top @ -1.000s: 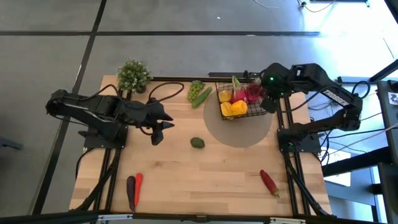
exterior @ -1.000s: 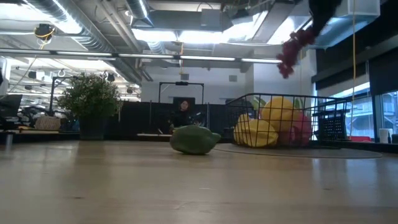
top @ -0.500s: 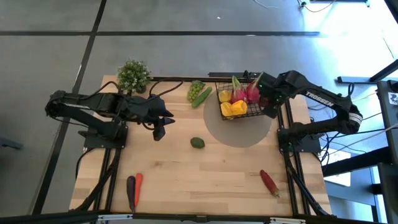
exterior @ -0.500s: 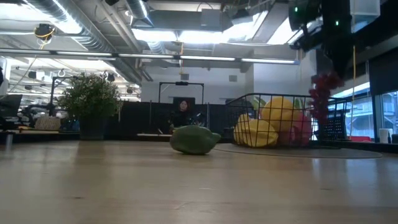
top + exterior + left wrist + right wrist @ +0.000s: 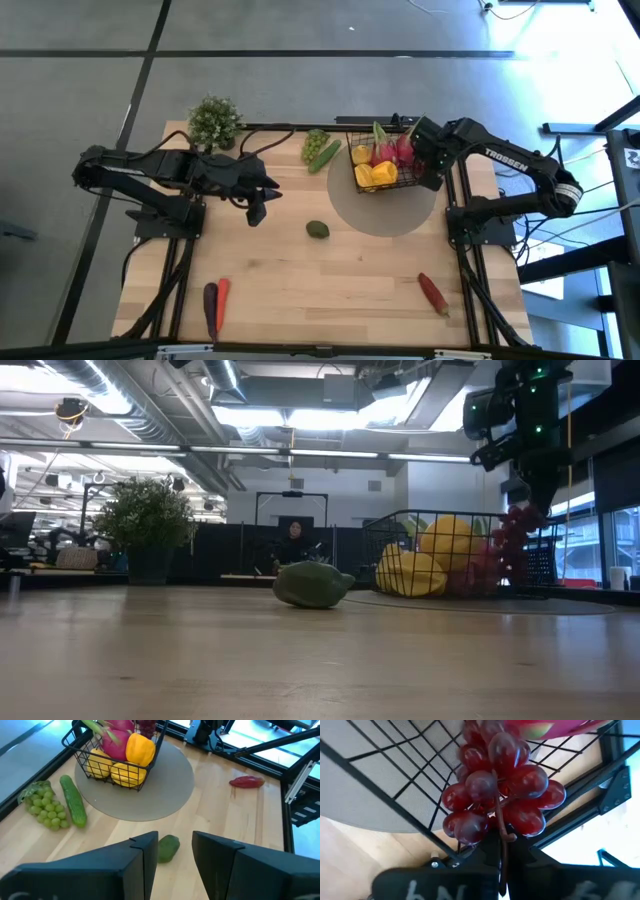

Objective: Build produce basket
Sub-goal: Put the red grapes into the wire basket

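Right claw [image 5: 424, 165]: fingertips hidden behind its own wrist in the high view, at the basket [image 5: 395, 182] edge, right of centre
Purple grapes [image 5: 501, 795]: top of bunch cut by the upper edge, right wrist view
Person [image 5: 292, 544]: mid-frame, low view, too small to tell
Left claw [image 5: 175, 851]: fingers cut by the bottom edge

Your right pincer [image 5: 496, 851] has come down from well above the basket [image 5: 385, 175] to its 3 o'clock wall, bringing the purple grapes [image 5: 496, 795] with it; a second ago they hung high above the rim, now they sit level with it, against the mesh. Your left pincer [image 5: 254, 212] has pulled slightly toward 12 o'clock.
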Tool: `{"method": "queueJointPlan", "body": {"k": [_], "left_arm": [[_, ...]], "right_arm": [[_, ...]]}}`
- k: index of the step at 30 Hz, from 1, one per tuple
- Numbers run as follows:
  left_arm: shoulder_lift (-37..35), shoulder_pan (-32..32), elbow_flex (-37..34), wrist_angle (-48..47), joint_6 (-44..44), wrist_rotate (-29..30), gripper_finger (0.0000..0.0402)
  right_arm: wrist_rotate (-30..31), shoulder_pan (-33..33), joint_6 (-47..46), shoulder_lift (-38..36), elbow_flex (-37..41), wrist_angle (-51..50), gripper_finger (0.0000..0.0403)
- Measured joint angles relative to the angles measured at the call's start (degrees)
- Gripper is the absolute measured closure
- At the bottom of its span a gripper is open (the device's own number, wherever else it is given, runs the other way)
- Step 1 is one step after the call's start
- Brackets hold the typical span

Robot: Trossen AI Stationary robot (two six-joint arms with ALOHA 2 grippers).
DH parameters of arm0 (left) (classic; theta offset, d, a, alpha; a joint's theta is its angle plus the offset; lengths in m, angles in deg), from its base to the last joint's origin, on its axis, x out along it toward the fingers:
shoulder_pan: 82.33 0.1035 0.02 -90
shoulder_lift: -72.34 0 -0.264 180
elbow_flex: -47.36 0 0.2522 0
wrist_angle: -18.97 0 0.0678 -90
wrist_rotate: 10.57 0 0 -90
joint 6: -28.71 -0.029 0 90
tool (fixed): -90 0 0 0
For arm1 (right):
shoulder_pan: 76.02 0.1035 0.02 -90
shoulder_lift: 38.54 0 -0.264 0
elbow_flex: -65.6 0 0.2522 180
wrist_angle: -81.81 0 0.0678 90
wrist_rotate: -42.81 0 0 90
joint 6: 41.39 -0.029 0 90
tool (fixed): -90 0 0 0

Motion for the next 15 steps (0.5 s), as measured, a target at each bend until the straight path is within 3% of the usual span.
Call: {"method": "queueJointPlan", "body": {"k": [15], "left_arm": [[0.0,0.0,0.0,0.04,-0.01,0.03,0.0292]], "right_arm": [[-0.8,-2.63,1.17,0.0,3.8,5.68,0.0384]]}}
